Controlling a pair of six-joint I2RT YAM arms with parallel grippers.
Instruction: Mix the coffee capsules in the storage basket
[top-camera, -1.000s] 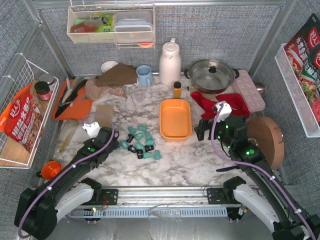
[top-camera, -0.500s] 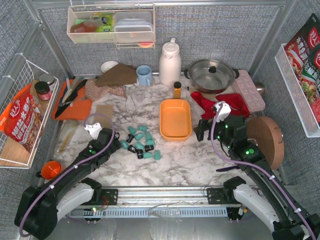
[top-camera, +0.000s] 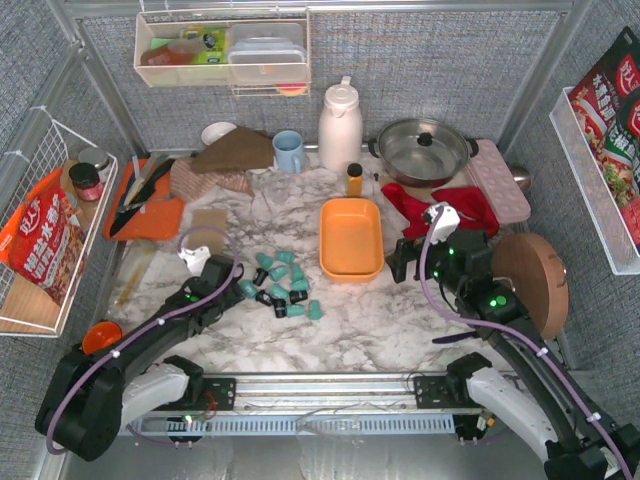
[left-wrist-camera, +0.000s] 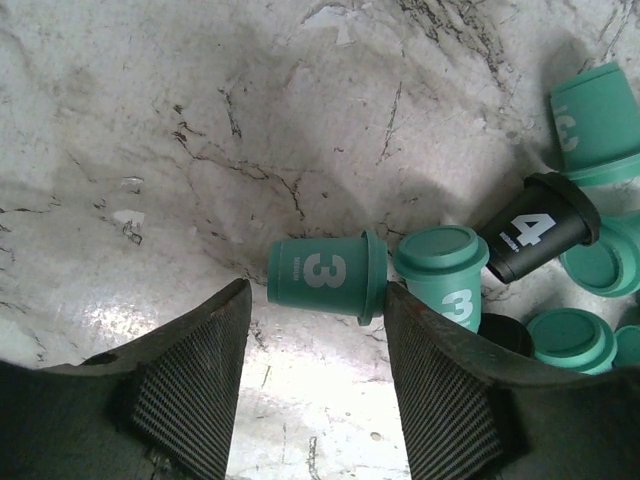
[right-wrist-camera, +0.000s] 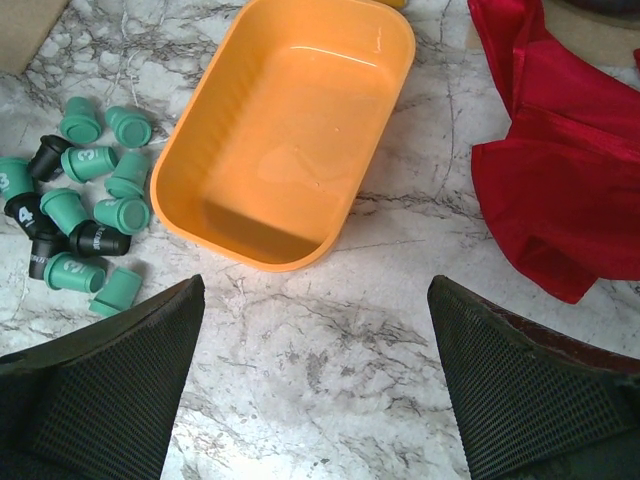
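Several coffee capsules (top-camera: 282, 285), mostly teal with a few black, lie in a loose heap on the marble table, left of the storage basket (top-camera: 351, 238). The orange basket (right-wrist-camera: 290, 130) holds nothing. My left gripper (top-camera: 235, 283) is at the heap's left edge. In the left wrist view a teal capsule marked 3 (left-wrist-camera: 325, 275) lies on its side between the tips of that gripper (left-wrist-camera: 315, 300). The right fingertip touches its rim and a small gap shows at the left one. A black capsule marked 4 (left-wrist-camera: 535, 230) lies beyond. My right gripper (right-wrist-camera: 315, 290) (top-camera: 400, 262) hangs wide open over bare marble, just right of the basket.
A red cloth (top-camera: 445, 205) lies right of the basket, with a lidded pot (top-camera: 425, 148) and a pink egg tray (top-camera: 497, 180) behind it. A white thermos (top-camera: 340, 125), a blue mug (top-camera: 288, 150) and a small orange bottle (top-camera: 354, 180) stand at the back. A round wooden board (top-camera: 530, 280) is beside the right arm.
My left gripper has edged right toward the capsule heap and its jaws have narrowed around the teal capsule. The right arm has not moved.
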